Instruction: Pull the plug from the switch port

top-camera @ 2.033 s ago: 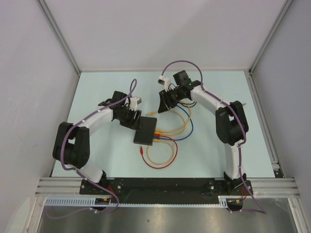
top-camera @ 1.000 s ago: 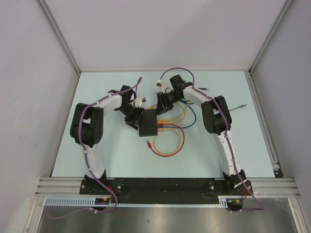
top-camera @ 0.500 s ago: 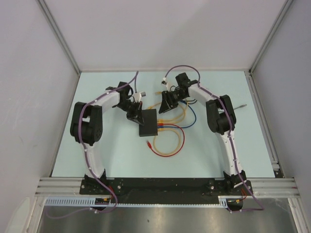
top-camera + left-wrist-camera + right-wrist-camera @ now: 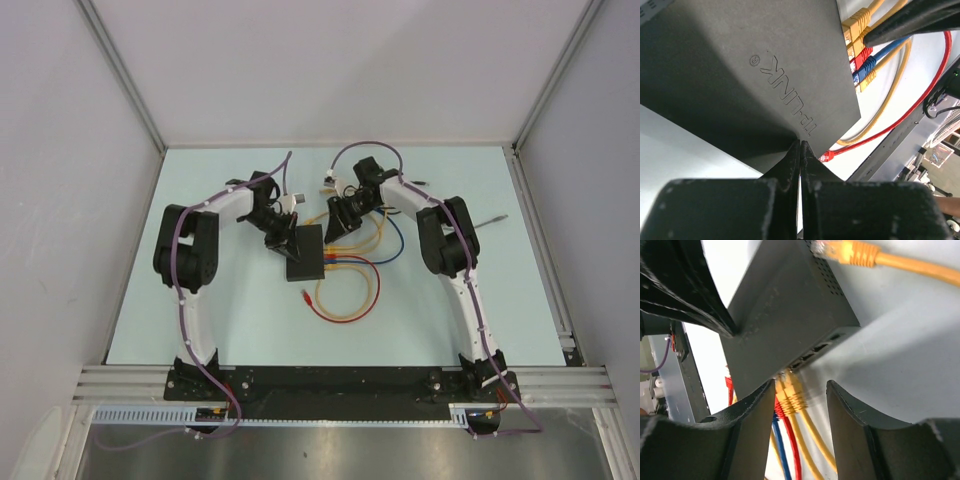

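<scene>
Your left gripper (image 4: 800, 152) has its fingers pressed flat together with nothing between them. Their shared tip rests against the near edge of the switch (image 4: 740, 75), the flat black box with raised lettering on its top. Your right gripper (image 4: 799, 407) stands with its jaws apart. Its fingers straddle the yellow plugs (image 4: 792, 392) seated in the switch's socket row and clamp none of them: one finger sits just beside the outermost plug and the other stands clear. In the same row, next to the yellow ones, sit a red plug (image 4: 863, 54) and a blue plug (image 4: 868, 65), and the sockets further along show as dark openings. A loose yellow plug (image 4: 847, 252) lies on the table (image 4: 250, 330) past the switch's far corner, connected to nothing. From overhead you see the switch lying flat at mid-table between your two grippers, the left one over its left side and the right one over its socket edge on the right. The yellow cable (image 4: 374, 288), the red cable (image 4: 345, 317) and the blue cable (image 4: 393, 240) loop away over the table to the right and toward you. A loose red plug (image 4: 826, 157) lies on the table just beside the switch's near edge.
</scene>
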Motion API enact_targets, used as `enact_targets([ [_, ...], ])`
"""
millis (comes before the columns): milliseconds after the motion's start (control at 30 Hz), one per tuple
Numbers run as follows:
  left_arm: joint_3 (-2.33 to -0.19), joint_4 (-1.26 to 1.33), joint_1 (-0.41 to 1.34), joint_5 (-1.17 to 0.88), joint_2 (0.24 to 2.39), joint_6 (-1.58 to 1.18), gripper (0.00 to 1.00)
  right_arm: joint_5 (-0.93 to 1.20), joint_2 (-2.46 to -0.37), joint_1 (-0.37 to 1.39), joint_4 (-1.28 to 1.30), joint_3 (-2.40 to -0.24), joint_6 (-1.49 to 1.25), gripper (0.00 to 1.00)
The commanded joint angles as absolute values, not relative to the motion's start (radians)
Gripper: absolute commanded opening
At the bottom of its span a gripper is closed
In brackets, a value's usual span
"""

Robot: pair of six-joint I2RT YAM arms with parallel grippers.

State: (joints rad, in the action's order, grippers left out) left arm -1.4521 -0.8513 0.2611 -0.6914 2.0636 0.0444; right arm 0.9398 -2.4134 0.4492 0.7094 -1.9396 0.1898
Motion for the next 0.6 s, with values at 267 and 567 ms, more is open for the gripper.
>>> enact_targets([
  [267,-1.453,-0.825,0.290,-0.543,2.109,0.094,0.00,1.034,-2.456,0.442,0.746,-1.977,0.213,0.48],
  [567,-1.448,-0.824,0.304,-0.535,2.102,0.097,0.00,1.019,-2.470,0.453,0.753,-1.980,0.222,0.45],
])
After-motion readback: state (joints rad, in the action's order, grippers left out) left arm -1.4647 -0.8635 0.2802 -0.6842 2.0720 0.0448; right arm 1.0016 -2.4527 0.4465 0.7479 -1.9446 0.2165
